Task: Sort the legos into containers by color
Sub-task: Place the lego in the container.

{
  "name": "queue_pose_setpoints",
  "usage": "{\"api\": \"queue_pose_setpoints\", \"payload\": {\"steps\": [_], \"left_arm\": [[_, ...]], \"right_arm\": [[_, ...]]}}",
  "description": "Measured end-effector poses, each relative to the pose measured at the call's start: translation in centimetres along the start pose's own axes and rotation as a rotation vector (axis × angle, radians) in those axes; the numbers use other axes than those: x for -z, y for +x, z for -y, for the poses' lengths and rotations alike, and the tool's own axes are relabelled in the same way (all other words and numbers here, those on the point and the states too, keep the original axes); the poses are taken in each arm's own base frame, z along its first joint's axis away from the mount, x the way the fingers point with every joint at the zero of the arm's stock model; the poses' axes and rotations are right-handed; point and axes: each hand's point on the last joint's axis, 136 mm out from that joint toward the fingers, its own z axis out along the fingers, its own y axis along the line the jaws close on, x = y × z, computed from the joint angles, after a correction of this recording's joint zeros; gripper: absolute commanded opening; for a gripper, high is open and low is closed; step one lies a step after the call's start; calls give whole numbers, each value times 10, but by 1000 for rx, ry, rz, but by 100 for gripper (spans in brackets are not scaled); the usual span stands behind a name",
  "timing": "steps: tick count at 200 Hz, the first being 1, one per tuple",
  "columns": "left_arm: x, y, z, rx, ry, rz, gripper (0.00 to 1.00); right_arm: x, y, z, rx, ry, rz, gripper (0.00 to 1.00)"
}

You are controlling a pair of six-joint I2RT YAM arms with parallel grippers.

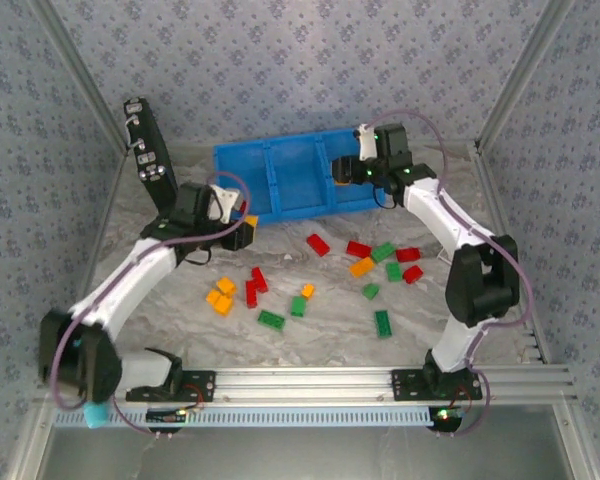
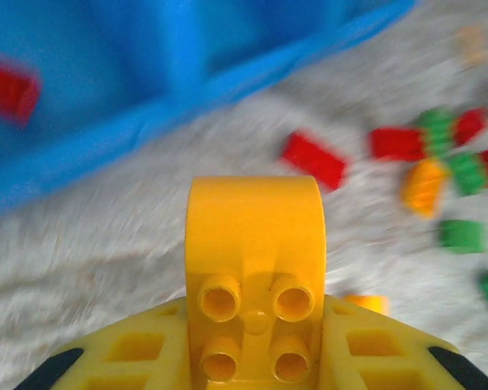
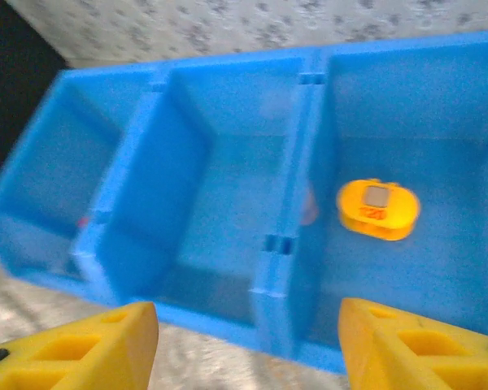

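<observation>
Legos (image 1: 318, 244) in red, green and orange-yellow lie scattered across the bench (image 1: 320, 340) as the left claw (image 1: 245, 228), clenched on an orange-yellow brick (image 2: 254, 252), hangs near the blue tray (image 3: 281, 244) and the right claw (image 3: 244, 329) gapes released above its right compartment (image 3: 439, 122), where an orange-yellow piece (image 3: 378, 209) lies.

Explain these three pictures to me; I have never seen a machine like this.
These are two robot arms bolted to a table, each ending in a two-finger end effector. The wide picture looks down from above and behind; the other two come from wrist cameras. Red, green and orange Lego bricks lie scattered on the table, near a blue three-compartment tray. The left end effector is shut on an orange-yellow brick. The right end effector hangs open over the tray, where a rounded orange-yellow piece lies.
</observation>
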Motion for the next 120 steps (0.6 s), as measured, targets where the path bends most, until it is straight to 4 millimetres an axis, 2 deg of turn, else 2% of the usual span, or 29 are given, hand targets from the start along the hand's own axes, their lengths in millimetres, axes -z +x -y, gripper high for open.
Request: {"api": "queue_pose_setpoints", "payload": {"steps": [15,27,50,70,83,120], "left_arm": [[33,-24,33,-127,82,155,15],[49,-32,51,-215,107,225,14],[55,-31,76,-354,116,259,12],[47,-23,82,-430,89,234,11],[45,-20,84,-466,71,226,10],[46,-21,79,-532,-9,240,8]], "right_arm": [[10,-1,-26,-34,-98,26,63],[15,-3,-49,-49,-169,36,64],[19,-1,-107,-71,-308,37,65],[23,5,-154,-126,-430,27,66],[25,9,-173,-163,-485,16,66],[30,9,-191,-250,-556,-12,66]]}}
